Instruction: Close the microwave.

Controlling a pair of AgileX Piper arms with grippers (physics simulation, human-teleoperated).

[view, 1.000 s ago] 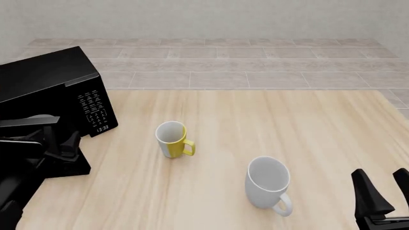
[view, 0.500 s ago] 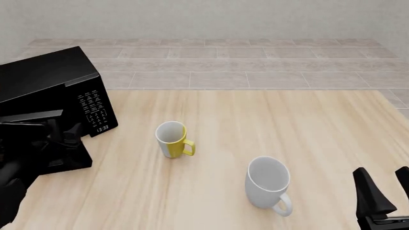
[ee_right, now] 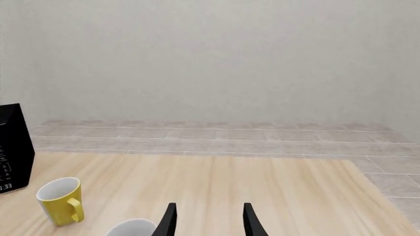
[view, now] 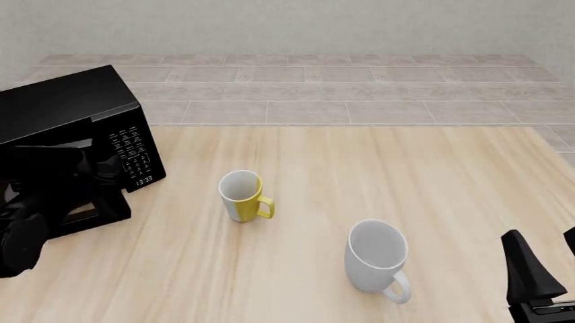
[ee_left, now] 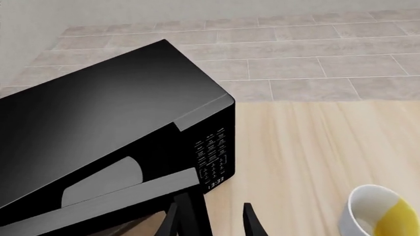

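Nearest the camera: right gripper [view: 545, 272] parked low at the table's near right corner, fingers spread apart and holding nothing, clear wood all round it. Just ahead and to its left, a white mug [view: 376, 258], upright, handle pointing back toward the near edge. Further in, a yellow mug [view: 242, 195], also upright, handle facing right, well apart from the white one. Loads of bare table [view: 404, 175] between both mugs and the far edge, and the whole right half wide open for moving. Over on the left side: the microwave [view: 67, 118], sitting angled at the table's left edge, keypad panel facing the yellow mug, display lit. Door not flush yet, a gap visible along its edge in the left wrist view, pale turntable showing through it. Left gripper [ee_left: 211, 219] right up against the door's outer face, fingers parted with nothing pinched between them, hard to pick out in the front view since black on black. Beyond the table's far edge, a tiled floor [view: 359, 87] strip and then a plain pale wall [ee_right: 210, 59].
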